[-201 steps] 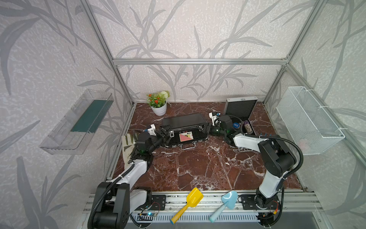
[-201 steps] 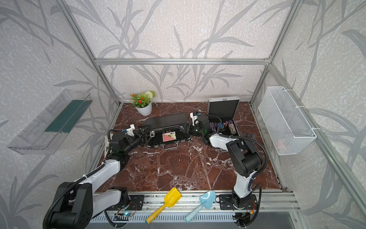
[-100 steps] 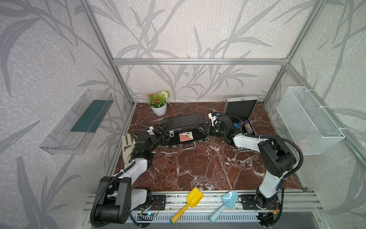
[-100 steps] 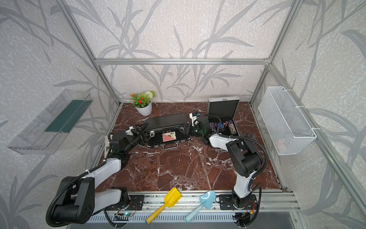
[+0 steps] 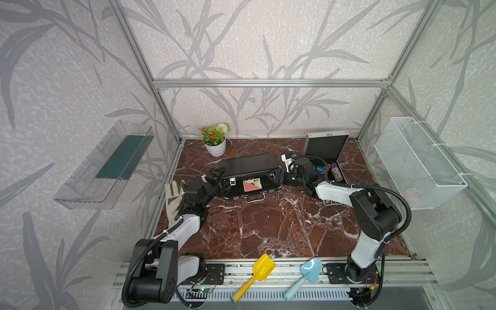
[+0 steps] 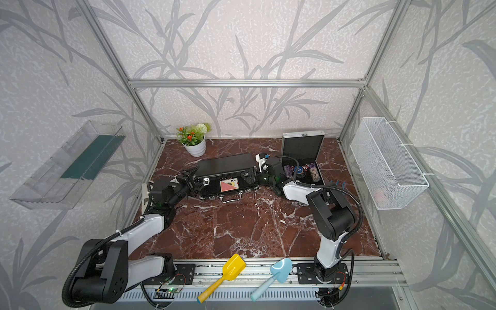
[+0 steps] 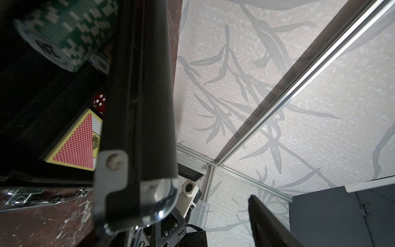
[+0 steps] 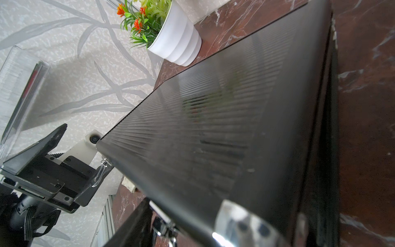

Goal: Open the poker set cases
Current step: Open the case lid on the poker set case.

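The black case [image 5: 268, 185] lies in the middle of the table [image 5: 268, 228], its lid [image 5: 248, 164] propped partway up, near the silver case [image 5: 326, 146], which already stands open. The left end effector [image 5: 216, 176] gapes wide around one end of the lid without clamping. The right end effector [image 5: 277, 177] straddles the other end, pinching or not I cannot tell. Both should probably rise together, swinging the lid back about its rear hinge.

I'm looking into a cell where pale leaf-print walls [image 5: 255, 40] are wrapping round an aluminium frame [image 5: 268, 83], soft light is falling on the red-brown marble floor [image 5: 268, 228], and a clear shelf [image 5: 80, 185] and a white wire basket [image 5: 418, 166] are hanging on opposite walls.
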### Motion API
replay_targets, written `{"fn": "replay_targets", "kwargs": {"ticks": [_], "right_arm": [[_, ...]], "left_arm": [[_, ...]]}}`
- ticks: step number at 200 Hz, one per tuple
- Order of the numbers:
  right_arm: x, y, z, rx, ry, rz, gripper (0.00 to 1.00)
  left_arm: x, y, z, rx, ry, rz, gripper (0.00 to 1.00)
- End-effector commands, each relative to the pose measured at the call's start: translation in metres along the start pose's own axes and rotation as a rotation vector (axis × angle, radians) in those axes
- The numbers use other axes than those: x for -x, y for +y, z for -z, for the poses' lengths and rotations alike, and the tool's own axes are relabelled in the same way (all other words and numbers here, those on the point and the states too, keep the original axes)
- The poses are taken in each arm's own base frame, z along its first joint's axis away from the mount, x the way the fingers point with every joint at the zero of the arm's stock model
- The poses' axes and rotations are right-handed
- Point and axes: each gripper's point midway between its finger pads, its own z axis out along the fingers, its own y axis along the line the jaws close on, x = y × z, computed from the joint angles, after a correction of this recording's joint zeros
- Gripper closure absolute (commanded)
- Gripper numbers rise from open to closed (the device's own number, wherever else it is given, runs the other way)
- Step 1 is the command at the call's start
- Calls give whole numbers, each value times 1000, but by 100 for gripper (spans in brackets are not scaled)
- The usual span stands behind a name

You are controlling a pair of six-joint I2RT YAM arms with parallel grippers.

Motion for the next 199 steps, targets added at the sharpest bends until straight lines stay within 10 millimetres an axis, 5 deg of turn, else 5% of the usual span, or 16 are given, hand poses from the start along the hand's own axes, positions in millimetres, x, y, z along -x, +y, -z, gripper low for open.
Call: {"fn": "replay_targets", "kwargs": {"ticks": [1,87,130,199], "right_arm": [[-11,-29,4,-137,38,-30,38],[32,18,11,69,-42,-160,31],[51,41,12,162,-76,-210,29],[89,64,0,240,-122,-210,29]], "left_arm": [[2,-54,2,-184,-32,1,25],[11,-32,11,-55,-111,-95,23],[16,-44,27,-33,-195,-170,17],[22,-48,-17,-25,-104,-162,15]]}}
